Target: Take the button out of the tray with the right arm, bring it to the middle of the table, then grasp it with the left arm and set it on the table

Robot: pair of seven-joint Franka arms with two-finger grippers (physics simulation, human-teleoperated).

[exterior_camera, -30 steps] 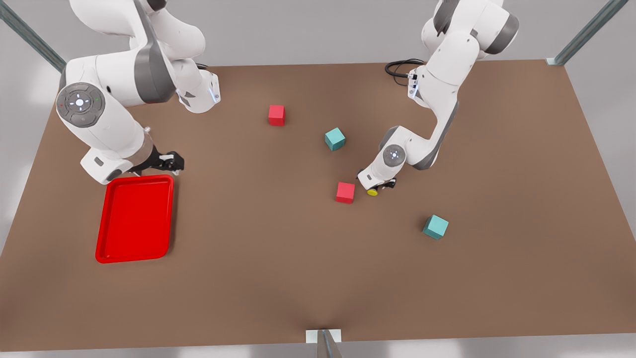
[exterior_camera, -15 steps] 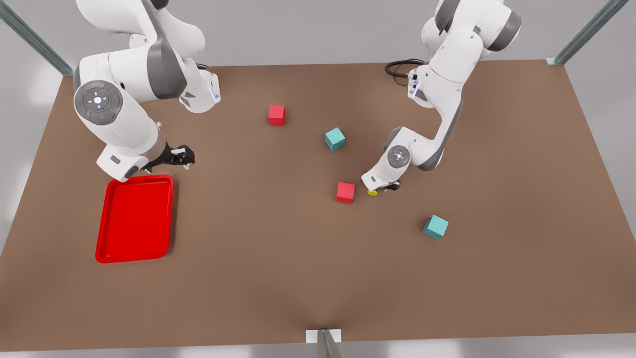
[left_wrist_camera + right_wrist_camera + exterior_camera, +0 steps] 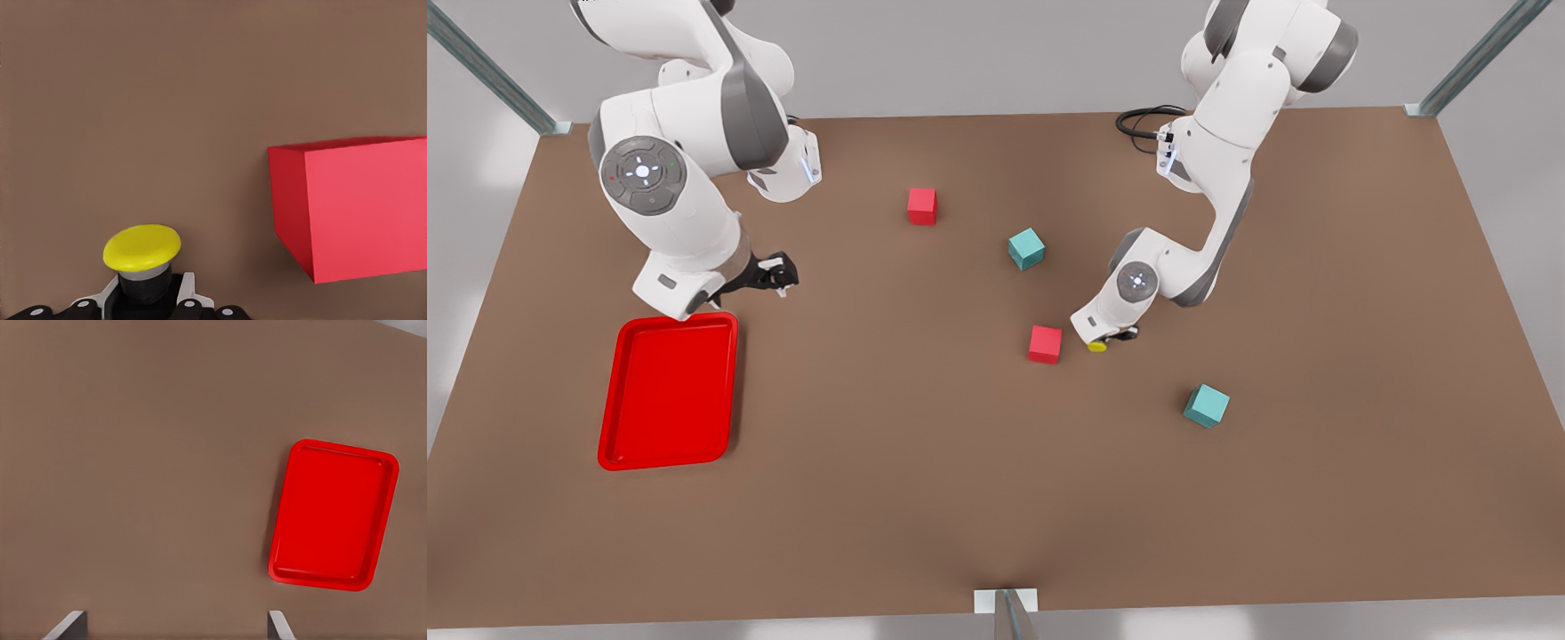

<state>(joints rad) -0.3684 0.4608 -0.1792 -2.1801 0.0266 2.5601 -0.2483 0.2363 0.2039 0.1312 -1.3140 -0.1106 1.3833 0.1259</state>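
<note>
a: last step — the left gripper (image 3: pixel 1117 336) pinches the button (image 3: pixel 1097 347) low over the table (image 3: pixel 925 498), beside a red cube (image 3: pixel 1045 344).
b: next it needs to lower gently and let go.
a: the right gripper (image 3: pixel 778 271) hangs spread past the empty tray (image 3: pixel 668 389).
b: count — one button, one tray, two red cubes, two teal.

The brown desk (image 3: pixel 925 462) carries a red tray (image 3: pixel 669 389) at eight o'clock, two red cubes (image 3: pixel 922 205) and two teal cubes (image 3: pixel 1026 248) toward centre and three o'clock.
</note>
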